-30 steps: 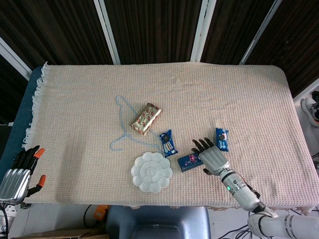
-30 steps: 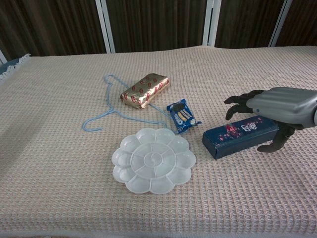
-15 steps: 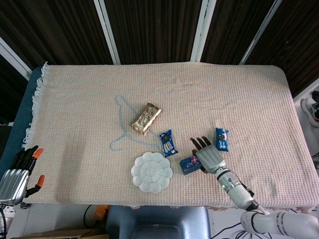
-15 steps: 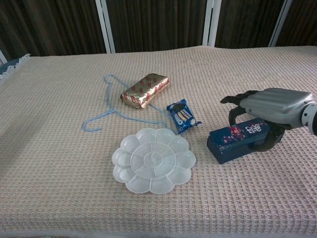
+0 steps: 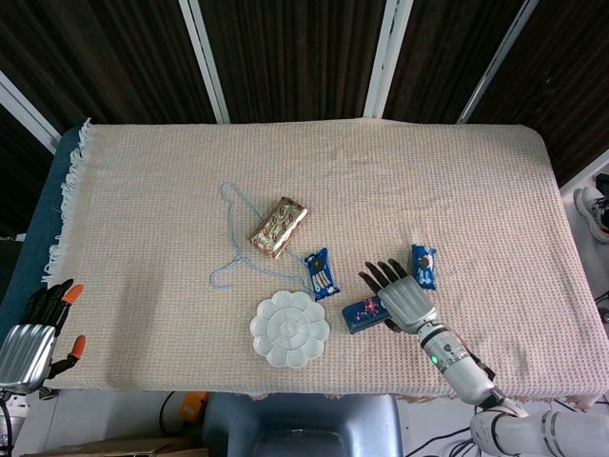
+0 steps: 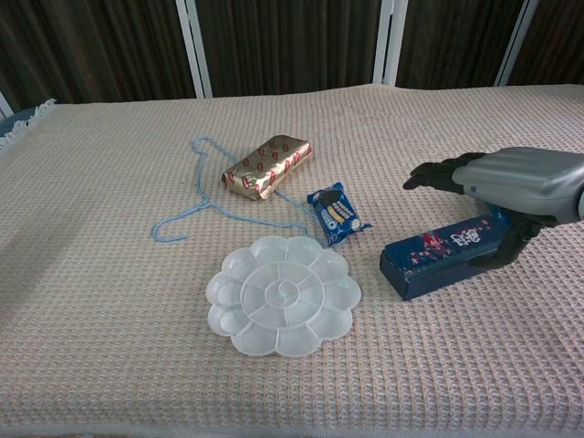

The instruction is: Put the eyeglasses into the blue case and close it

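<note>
One blue case (image 6: 444, 255) lies toward the tabletop's (image 5: 476, 181) front edge, right of middle. Two small blue snack packets: one (image 5: 321, 273) near the centre, the other (image 5: 424, 267) further toward the right edge. One gold-wrapped bar with red print (image 5: 279, 227). One light blue wire hanger (image 5: 231, 238) left of it. One white flower-shaped palette (image 5: 290, 328) by the front edge. Two robot hands: the right hand (image 5: 402, 296) over the case, the left hand (image 5: 36, 333) off the front left corner.
</note>
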You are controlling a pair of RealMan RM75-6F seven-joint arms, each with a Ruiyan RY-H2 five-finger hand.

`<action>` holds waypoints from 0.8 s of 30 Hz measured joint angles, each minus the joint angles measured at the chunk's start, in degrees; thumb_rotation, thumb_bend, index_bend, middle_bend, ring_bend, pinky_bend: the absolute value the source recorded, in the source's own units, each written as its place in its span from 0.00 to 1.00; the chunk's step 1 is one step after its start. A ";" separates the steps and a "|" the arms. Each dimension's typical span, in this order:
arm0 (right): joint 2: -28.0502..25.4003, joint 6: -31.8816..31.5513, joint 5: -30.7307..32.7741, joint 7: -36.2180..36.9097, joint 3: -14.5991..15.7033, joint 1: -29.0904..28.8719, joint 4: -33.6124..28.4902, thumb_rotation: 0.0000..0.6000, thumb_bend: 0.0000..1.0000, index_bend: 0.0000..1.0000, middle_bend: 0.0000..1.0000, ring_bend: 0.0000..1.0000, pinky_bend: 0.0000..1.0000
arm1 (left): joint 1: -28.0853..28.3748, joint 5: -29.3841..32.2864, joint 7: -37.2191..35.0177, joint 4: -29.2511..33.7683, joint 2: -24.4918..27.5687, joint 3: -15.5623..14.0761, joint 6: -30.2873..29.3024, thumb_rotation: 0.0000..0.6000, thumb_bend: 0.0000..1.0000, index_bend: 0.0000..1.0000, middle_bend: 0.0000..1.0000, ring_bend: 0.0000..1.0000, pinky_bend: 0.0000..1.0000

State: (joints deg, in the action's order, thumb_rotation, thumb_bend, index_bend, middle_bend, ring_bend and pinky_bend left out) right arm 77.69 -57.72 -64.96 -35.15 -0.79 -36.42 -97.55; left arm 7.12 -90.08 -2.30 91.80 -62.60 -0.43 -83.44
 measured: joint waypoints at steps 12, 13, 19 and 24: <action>-5.37 -24.69 -16.69 9.64 5.15 14.86 -2.81 1.00 0.37 0.07 0.00 0.00 0.00 | -0.04 -2.42 -0.62 -2.20 -1.24 0.12 -2.31 1.00 0.42 0.00 0.00 0.00 0.03; -5.27 -27.07 -17.89 11.04 5.45 16.35 -1.86 1.00 0.37 0.07 0.00 0.00 0.00 | -0.11 -2.36 -0.28 -2.25 -1.40 0.15 -2.40 1.00 0.42 0.00 0.00 0.00 0.03; -3.66 -35.07 -20.66 21.57 5.24 22.76 8.62 1.00 0.37 0.08 0.00 0.00 0.00 | -0.37 -1.11 2.25 -1.69 -1.80 0.34 -2.04 1.00 0.42 0.00 0.00 0.00 0.03; -3.99 -32.59 -20.35 24.66 4.47 24.40 9.68 1.00 0.37 0.08 0.00 0.00 0.00 | -0.38 -0.85 2.65 -1.03 -1.66 0.28 -1.62 1.00 0.42 0.00 0.00 0.00 0.03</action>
State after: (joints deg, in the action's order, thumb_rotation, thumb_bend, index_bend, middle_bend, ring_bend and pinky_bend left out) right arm 73.70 -90.31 -85.31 -10.48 3.68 -12.03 -87.87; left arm 6.74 -90.94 0.35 90.77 -64.26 -0.15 -85.06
